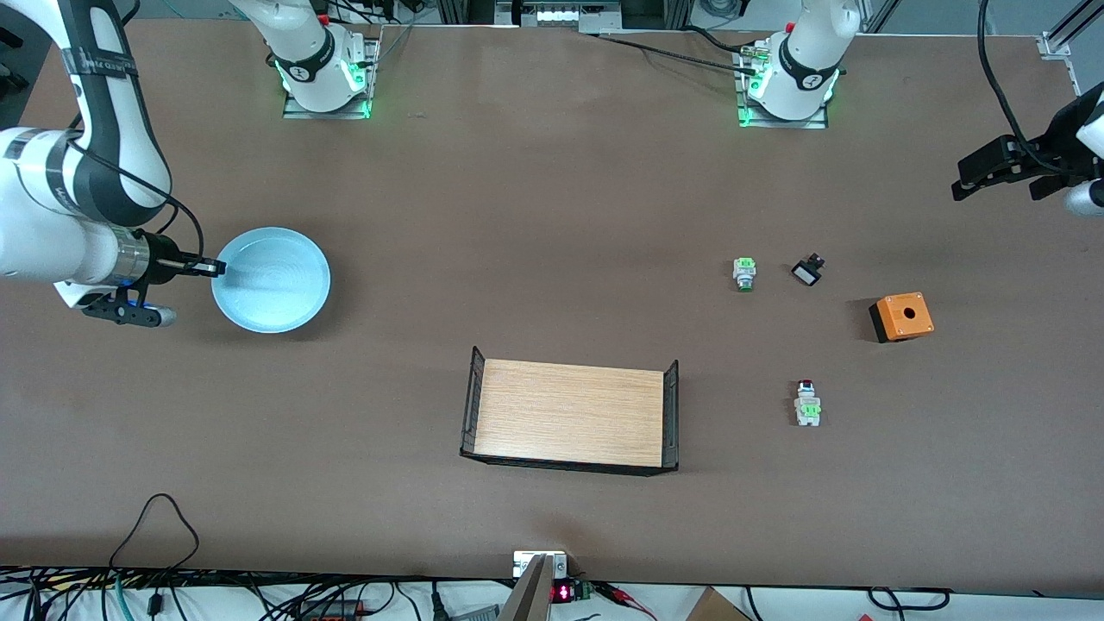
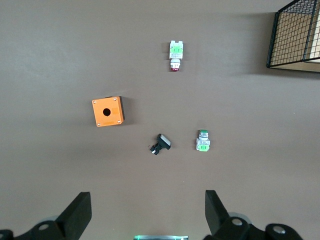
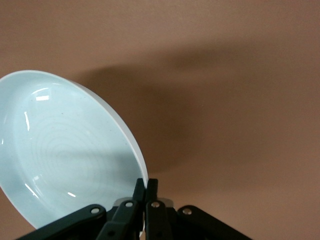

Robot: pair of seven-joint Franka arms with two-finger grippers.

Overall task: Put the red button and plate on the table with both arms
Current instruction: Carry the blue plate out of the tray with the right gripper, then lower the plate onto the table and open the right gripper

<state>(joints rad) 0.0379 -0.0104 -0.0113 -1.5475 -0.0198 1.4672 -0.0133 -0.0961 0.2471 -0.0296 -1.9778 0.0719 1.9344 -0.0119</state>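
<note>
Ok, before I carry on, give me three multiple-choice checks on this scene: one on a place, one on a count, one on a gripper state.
1. Where does the red button lie?
A. on the wooden tray
B. on the table, nearer the front camera than the orange box
C. in the plate

2. How many small switches lie on the table?
A. two
B. three
C. five

3. What is the right gripper doing?
A. hanging open over the tray
B. shut on the orange box
C. shut on the plate's rim

Key: 1 B, it lies lower in the front view than the orange box. 2 B, red, green and black-and-white. 3 C, its fingers pinch the plate edge; the left gripper waits open.
</note>
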